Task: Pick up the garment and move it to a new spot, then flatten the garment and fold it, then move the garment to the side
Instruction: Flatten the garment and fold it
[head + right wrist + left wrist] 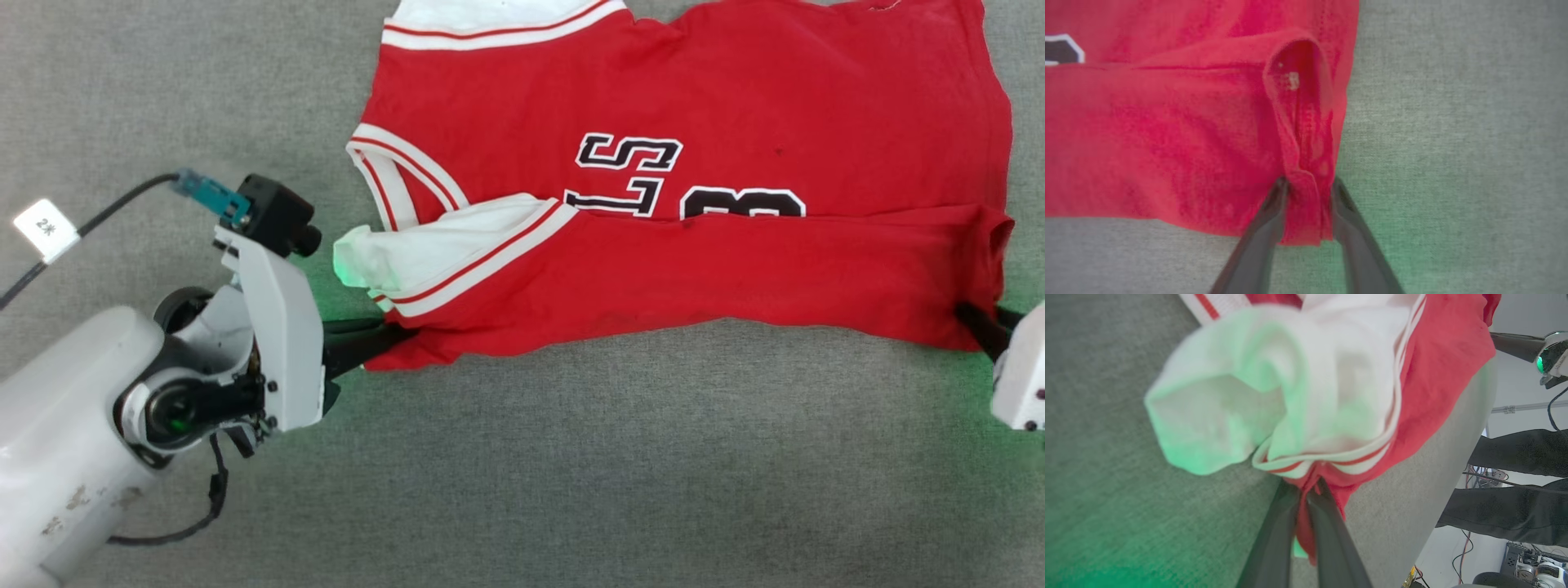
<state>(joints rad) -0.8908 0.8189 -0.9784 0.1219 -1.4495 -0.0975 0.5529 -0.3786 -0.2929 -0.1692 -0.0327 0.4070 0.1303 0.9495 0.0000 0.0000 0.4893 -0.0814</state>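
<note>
Red, soft and likely limp, the garment [735, 269] lies part-folded on the grey surface [571, 457]. The left gripper [1304, 494] pinches its sleeve-end corner tight, while the right gripper [1306, 183] straddles the hem corner, hold uncertain.

grey surface [571, 490] open near and left of the garment [735, 261], cable [106, 212] at left

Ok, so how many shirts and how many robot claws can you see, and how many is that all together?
Shirts: 1, the red jersey
Robot claws: 2, the left gripper and the right gripper
Total: 3
</note>
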